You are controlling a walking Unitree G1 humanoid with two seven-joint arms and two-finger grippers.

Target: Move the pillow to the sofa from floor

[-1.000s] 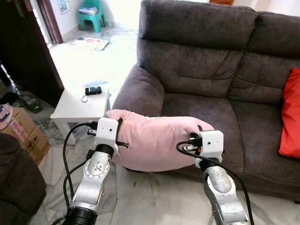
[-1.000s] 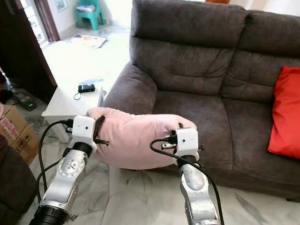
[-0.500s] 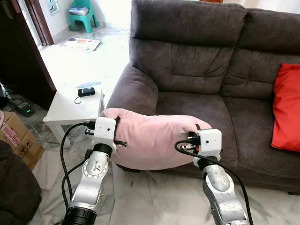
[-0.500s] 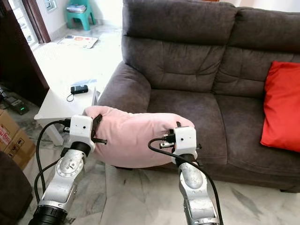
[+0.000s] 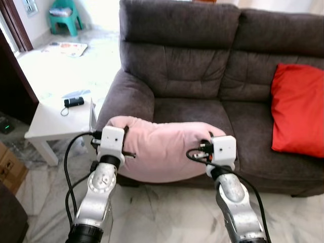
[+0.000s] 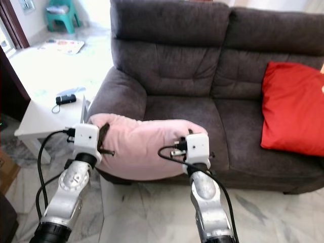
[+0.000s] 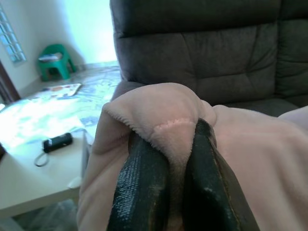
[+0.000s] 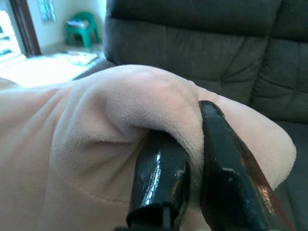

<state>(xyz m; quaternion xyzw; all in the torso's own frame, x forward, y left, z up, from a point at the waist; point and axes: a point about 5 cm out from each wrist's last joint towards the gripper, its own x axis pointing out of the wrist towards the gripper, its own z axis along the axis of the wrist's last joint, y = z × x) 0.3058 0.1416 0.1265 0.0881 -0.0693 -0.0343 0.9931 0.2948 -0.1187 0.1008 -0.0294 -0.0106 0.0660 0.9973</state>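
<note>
A pink plush pillow (image 5: 162, 149) hangs in the air between my two arms, in front of the dark grey sofa (image 5: 182, 76) and level with the front edge of its left seat cushion. My left gripper (image 7: 175, 144) is shut on the pillow's left corner (image 7: 168, 127). My right gripper (image 8: 190, 144) is shut on a fold at the pillow's right end (image 8: 144, 103). The pillow's lower edge sags below the seat front.
A red cushion (image 5: 298, 109) leans on the sofa's right seat. A white side table (image 5: 55, 119) with a small black device (image 5: 74, 101) stands left of the sofa arm. A teal stool (image 5: 63, 15) is far back left. Marble floor (image 5: 167, 212) lies below.
The camera has swung right: the sofa and red cushion have shifted left in view. The pillow stays held between both grippers.
</note>
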